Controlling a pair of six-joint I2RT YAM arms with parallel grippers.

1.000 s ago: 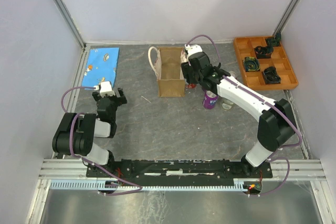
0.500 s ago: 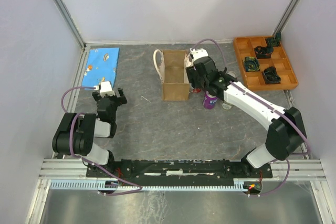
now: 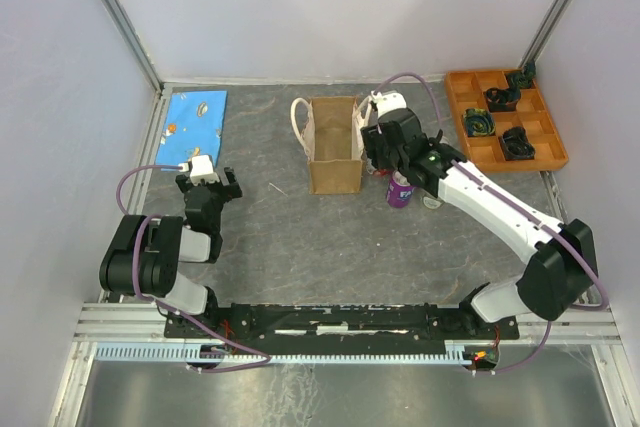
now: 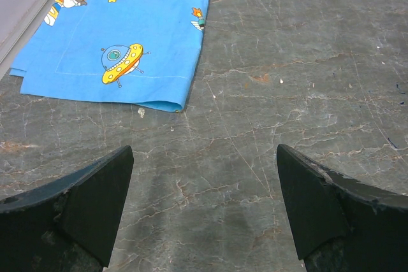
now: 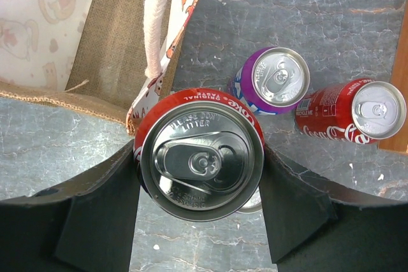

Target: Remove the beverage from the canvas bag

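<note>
Because the right arm covers it from above, the beverage (image 5: 201,160) shows clearly only at the wrist. It is a red can clamped between the right jaws, one finger pressed on each side. Its body is hidden below the lid. "Coke ORIGINAL TASTE" reads round the shoulder and "PLEASE DON'T LITTER" on the lid. A sliver of silver rim (image 5: 252,206) peeks from under it and cannot be identified.

Cans counted: four. Beyond the jaws stand a purple can (image 5: 271,81), label unreadable, and a second red can (image 5: 347,116) with Coca-Cola script.

The canvas bag (image 3: 334,145) sits just ahead and left of the jaws, with one cream handle (image 5: 158,23) showing at the wrist.

Over the worktop (image 4: 287,62) the left jaws stand apart. One blue cloth (image 4: 121,30) printed with spaceships lies ahead-left of them, cut off by the frame.
</note>
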